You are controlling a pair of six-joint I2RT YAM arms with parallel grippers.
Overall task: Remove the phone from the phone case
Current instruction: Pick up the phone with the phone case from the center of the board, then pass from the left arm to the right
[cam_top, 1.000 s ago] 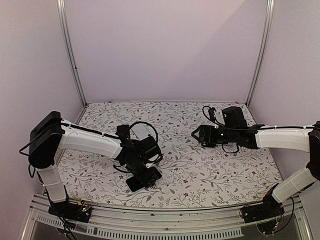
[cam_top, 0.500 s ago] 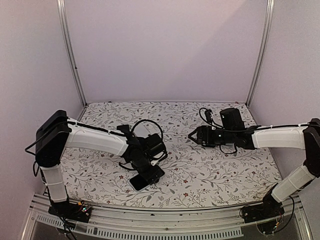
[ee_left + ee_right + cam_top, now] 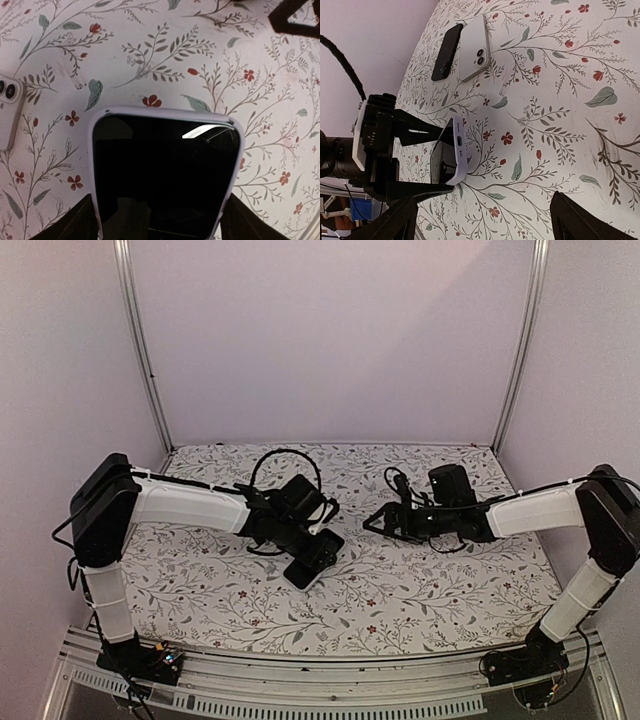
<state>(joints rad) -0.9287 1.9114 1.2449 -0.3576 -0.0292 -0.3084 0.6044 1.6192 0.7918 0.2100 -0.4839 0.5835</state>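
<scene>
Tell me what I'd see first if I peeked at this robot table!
A black-screened phone in a pale purple case, held by the left gripper near the middle of the flowery table. The right gripper points at it from the right, wide open. A white phone and a black phone lie side by side on the table nearby.

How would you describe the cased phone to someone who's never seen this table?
On the floral table, follow the left arm to its fingers: the cased phone is clamped between them. Unlike the white phone and black phone lying side by side, it shows a dark screen rimmed by a pale lilac case.
</scene>
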